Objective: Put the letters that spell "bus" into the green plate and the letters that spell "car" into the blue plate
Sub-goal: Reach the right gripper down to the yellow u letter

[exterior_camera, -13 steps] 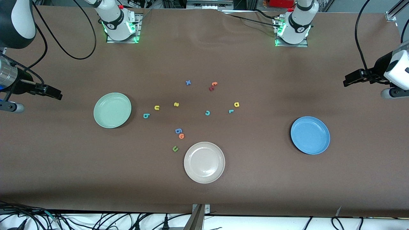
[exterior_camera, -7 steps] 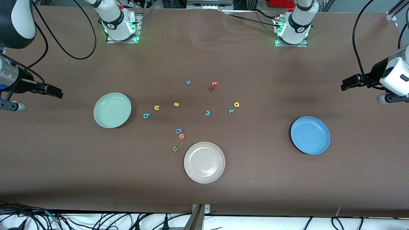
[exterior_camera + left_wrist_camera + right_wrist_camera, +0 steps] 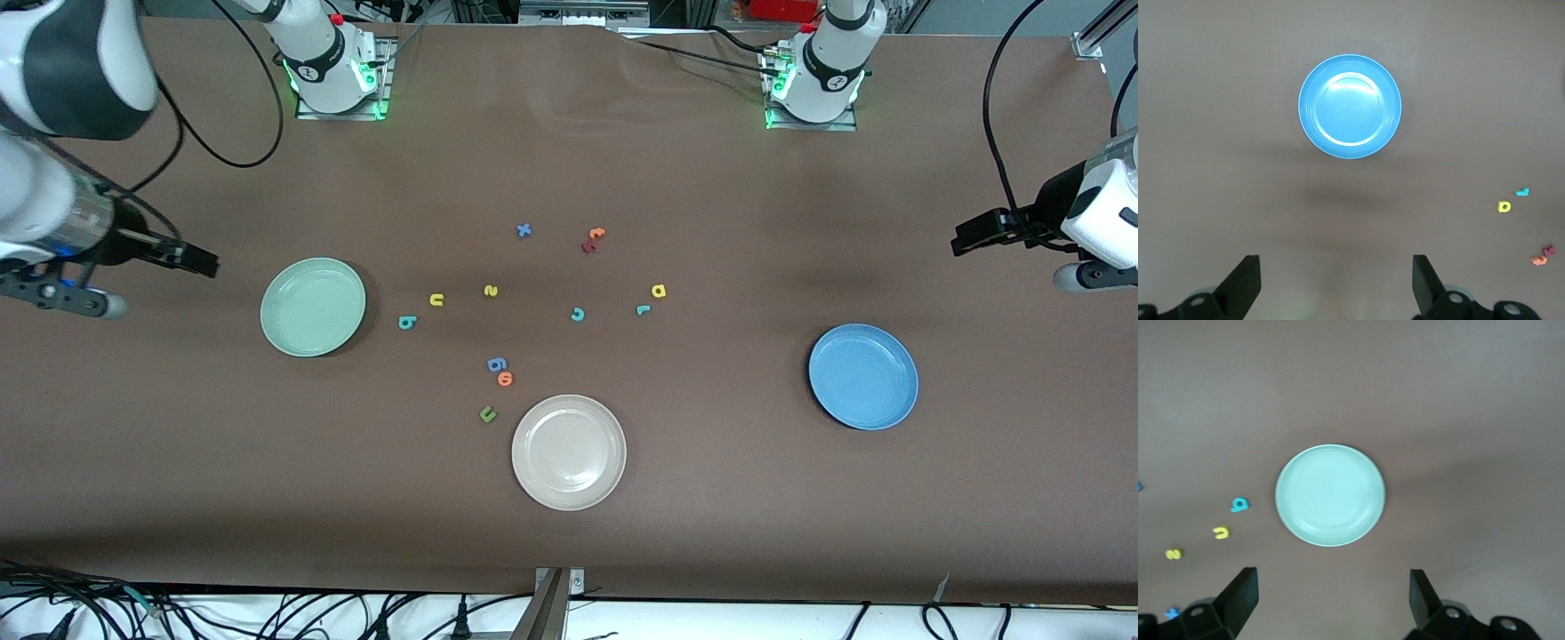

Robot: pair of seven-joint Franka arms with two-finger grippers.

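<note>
The green plate (image 3: 313, 307) (image 3: 1330, 495) lies toward the right arm's end, the blue plate (image 3: 863, 376) (image 3: 1350, 107) toward the left arm's end. Between them lie the teal b (image 3: 406, 322), yellow u (image 3: 436, 300), yellow s (image 3: 491, 290), teal c (image 3: 578, 314), teal r (image 3: 644, 309) and yellow a (image 3: 658, 290). My right gripper (image 3: 197, 260) (image 3: 1331, 603) hangs open and empty over bare table beside the green plate. My left gripper (image 3: 969, 236) (image 3: 1336, 287) is open and empty over the table's end past the blue plate.
A beige-white plate (image 3: 569, 452) sits nearest the front camera. Other letters lie about: blue x (image 3: 524, 230), an orange and dark red pair (image 3: 592, 239), blue g (image 3: 497, 364), orange o (image 3: 505, 379), green u (image 3: 487, 413).
My right gripper has moved in toward the green plate. The left arm has shifted only slightly. Plates and letters have not moved.
</note>
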